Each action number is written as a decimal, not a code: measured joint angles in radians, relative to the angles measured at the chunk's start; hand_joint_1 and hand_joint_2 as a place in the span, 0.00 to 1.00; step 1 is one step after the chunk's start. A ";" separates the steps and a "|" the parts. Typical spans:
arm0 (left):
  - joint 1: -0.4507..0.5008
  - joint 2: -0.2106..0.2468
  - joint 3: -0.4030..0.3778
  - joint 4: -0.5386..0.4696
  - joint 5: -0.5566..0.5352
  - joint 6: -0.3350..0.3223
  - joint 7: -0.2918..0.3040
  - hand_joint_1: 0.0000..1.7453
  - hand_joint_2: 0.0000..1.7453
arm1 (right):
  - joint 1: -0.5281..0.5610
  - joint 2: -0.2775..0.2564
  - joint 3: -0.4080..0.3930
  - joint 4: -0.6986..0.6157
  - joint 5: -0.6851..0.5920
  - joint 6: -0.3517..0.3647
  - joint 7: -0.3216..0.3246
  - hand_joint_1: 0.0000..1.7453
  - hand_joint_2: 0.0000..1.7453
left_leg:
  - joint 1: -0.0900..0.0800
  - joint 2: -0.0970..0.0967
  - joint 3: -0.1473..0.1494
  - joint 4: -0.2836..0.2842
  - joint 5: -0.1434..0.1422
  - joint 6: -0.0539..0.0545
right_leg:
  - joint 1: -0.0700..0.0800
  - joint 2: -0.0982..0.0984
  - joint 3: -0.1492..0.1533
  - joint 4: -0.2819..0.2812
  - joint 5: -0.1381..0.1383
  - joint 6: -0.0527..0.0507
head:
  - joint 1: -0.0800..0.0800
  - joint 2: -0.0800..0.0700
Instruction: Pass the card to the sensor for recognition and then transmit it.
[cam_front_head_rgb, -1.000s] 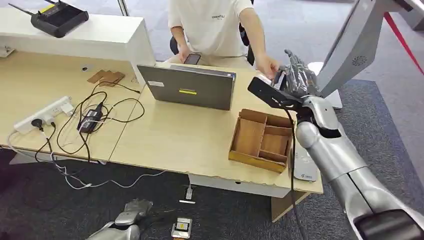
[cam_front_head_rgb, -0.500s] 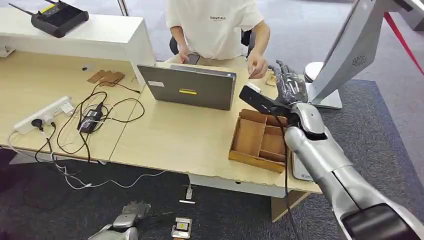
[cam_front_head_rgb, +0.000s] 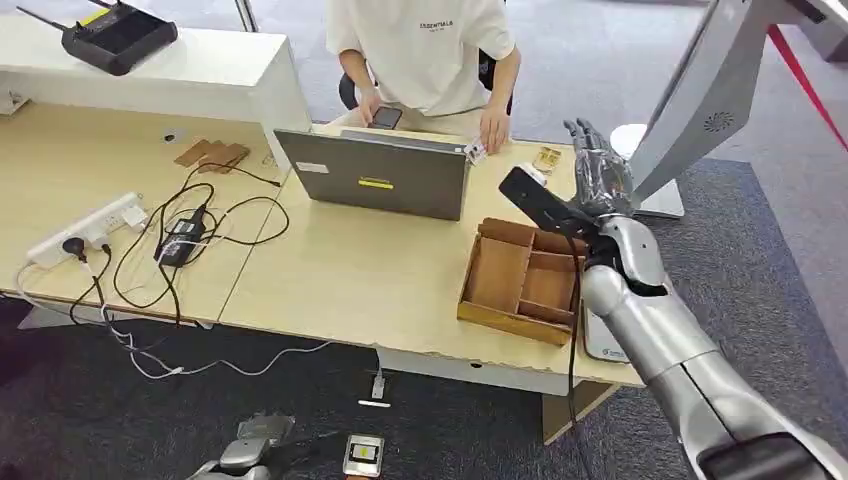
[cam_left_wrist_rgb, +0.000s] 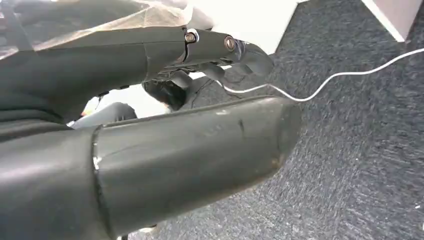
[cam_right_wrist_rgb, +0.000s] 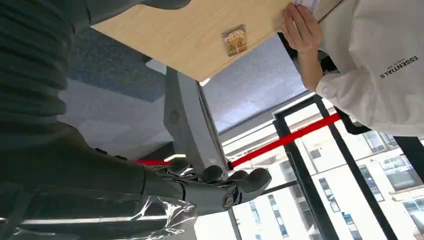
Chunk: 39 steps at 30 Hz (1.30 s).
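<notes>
Right hand (cam_front_head_rgb: 598, 170) raised over bench (cam_front_head_rgb: 360, 270) edge, fingers spread, holding nothing. Card (cam_front_head_rgb: 474, 151) pinched in person's hand (cam_front_head_rgb: 492, 133) beside laptop (cam_front_head_rgb: 375, 177), handover apparently complete. Left hand (cam_front_head_rgb: 250, 445) hanging low, grip unclear.

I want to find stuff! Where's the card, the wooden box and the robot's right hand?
card (cam_front_head_rgb: 474, 151), head view, white face showing under the person's fingers.
wooden box (cam_front_head_rgb: 497, 272), head view, floor of its long compartment.
right hand (cam_front_head_rgb: 596, 172), head view, dark back of the hand.
</notes>
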 joint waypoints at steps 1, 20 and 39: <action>0.005 0.003 0.005 0.000 0.001 0.003 0.001 0.00 0.00 | 0.020 -0.010 -0.005 -0.028 -0.013 -0.003 0.008 0.00 1.00 | 0.000 0.000 0.000 0.000 0.000 0.000 | 0.000 0.000 0.000 0.000 0.000 0.000 | 0.000 0.000; 0.044 0.034 0.051 -0.001 0.018 0.016 0.026 0.00 0.00 | 0.408 -0.205 -0.189 -0.485 -0.227 0.014 0.019 0.00 1.00 | 0.000 0.000 0.000 0.000 0.000 0.000 | 0.000 0.000 0.000 -0.001 0.000 0.000 | 0.000 0.000; 0.079 0.052 0.071 -0.008 0.072 0.056 0.048 0.00 0.00 | 0.605 -0.303 -0.334 -0.687 -0.102 0.245 0.136 0.00 1.00 | 0.000 0.001 0.000 -0.001 -0.001 0.000 | 0.000 0.000 0.000 -0.001 -0.001 0.000 | 0.000 0.000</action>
